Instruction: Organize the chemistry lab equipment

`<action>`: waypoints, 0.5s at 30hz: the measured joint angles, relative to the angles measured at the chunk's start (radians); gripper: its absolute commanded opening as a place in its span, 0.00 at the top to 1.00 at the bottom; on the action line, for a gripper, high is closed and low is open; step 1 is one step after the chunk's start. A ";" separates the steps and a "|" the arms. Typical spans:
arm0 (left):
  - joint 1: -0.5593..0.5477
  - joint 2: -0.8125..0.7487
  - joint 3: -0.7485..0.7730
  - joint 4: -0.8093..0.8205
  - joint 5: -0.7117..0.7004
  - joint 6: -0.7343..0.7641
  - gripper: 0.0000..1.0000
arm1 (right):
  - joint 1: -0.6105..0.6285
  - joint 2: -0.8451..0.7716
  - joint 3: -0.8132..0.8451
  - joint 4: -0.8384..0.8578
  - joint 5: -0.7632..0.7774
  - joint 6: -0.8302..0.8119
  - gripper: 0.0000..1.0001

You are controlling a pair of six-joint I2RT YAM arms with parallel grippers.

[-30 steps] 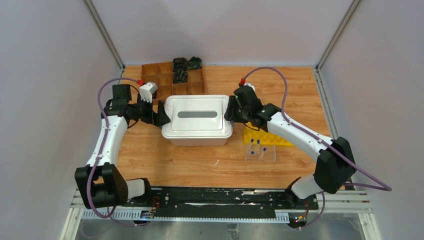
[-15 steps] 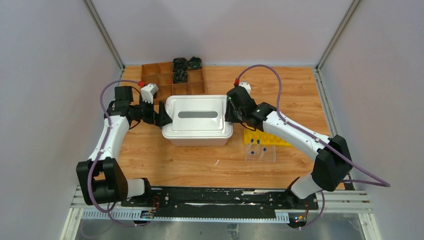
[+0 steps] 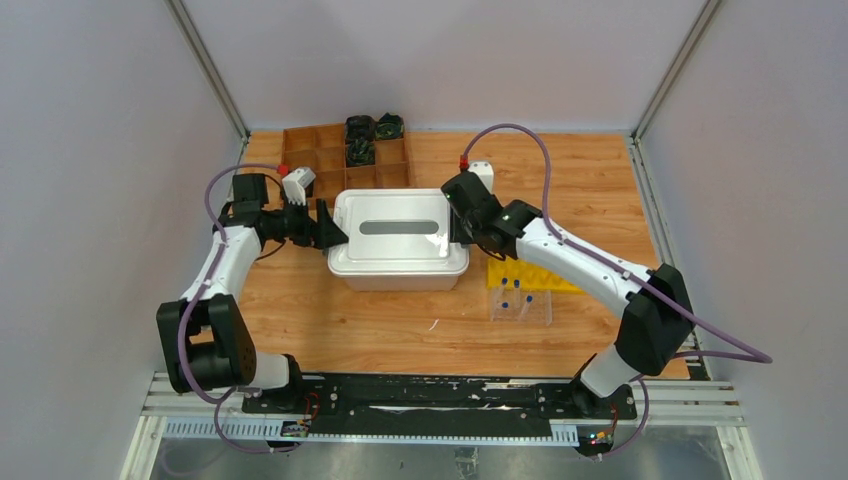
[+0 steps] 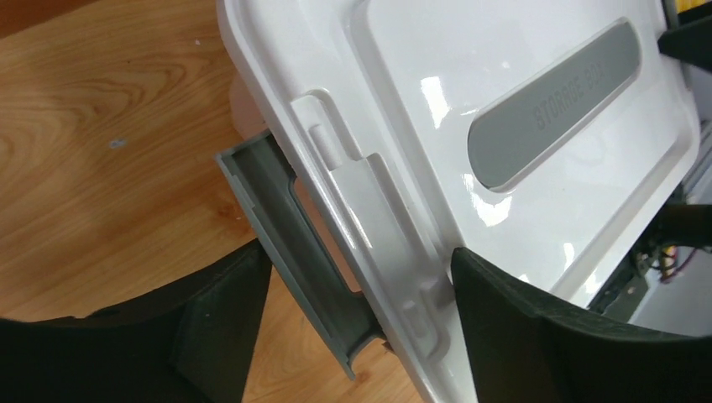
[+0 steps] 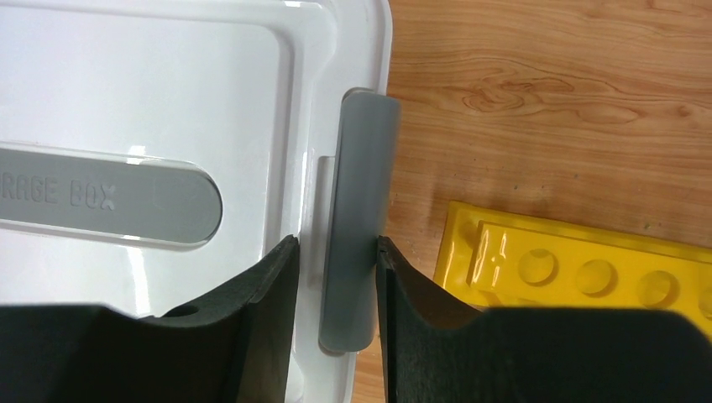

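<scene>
- Since a second ago the right arm has turned its wrist with its fingers staying at the right end of the bin (image 3: 398,281), and the left arm has pushed its wrist a little further in; the bin itself sits a touch more to the right than it did.
- The left hand (image 3: 331,227) stands at the left end of the white lid (image 3: 400,252). In the wrist view its fingers (image 4: 214,332) are spread wide, one outside the left latch (image 4: 290,243) and one over the lid's top, so this hand is released and grips nothing.
- The left latch is grey and hangs swung out from the lid's edge.
- The right hand (image 3: 459,222) is at the lid's right end. In its own view the two fingers (image 5: 260,311) bracket the right latch (image 5: 359,210): the outer one touches it, and the inner one shows a sliver of white lid beside it. I cannot tell if it is truly clenched on the latch.
- The yellow rack (image 3: 535,278) lies on the surface (image 3: 330,320) just right of the bin, partly under the right forearm.
- The clear tray (image 3: 538,310) sits just in front of the rack, touching or nearly so, with blue-capped tubes (image 3: 506,299) inside it.
- The brown compartment box (image 3: 325,160) stands behind the bin, with dark items (image 3: 362,135) in its far right cells.
</scene>
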 measured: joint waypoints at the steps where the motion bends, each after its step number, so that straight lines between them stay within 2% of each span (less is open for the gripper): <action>1: 0.000 0.005 0.000 0.003 0.009 -0.012 0.30 | 0.000 0.002 0.003 -0.003 0.003 -0.001 0.73; 3: 0.001 0.011 0.000 0.008 0.019 -0.037 0.37 | 0.002 0.005 0.008 -0.006 0.006 -0.006 0.73; 5: 0.003 0.012 0.004 0.012 0.017 -0.068 0.40 | 0.004 0.006 0.010 -0.009 0.006 -0.012 0.74; 10: -0.003 -0.006 0.014 0.032 0.007 -0.089 0.37 | 0.008 0.018 0.031 -0.029 0.003 -0.021 0.75; 15: -0.057 -0.051 0.009 0.017 -0.088 -0.046 0.36 | 0.009 0.030 0.048 -0.043 0.003 -0.037 0.75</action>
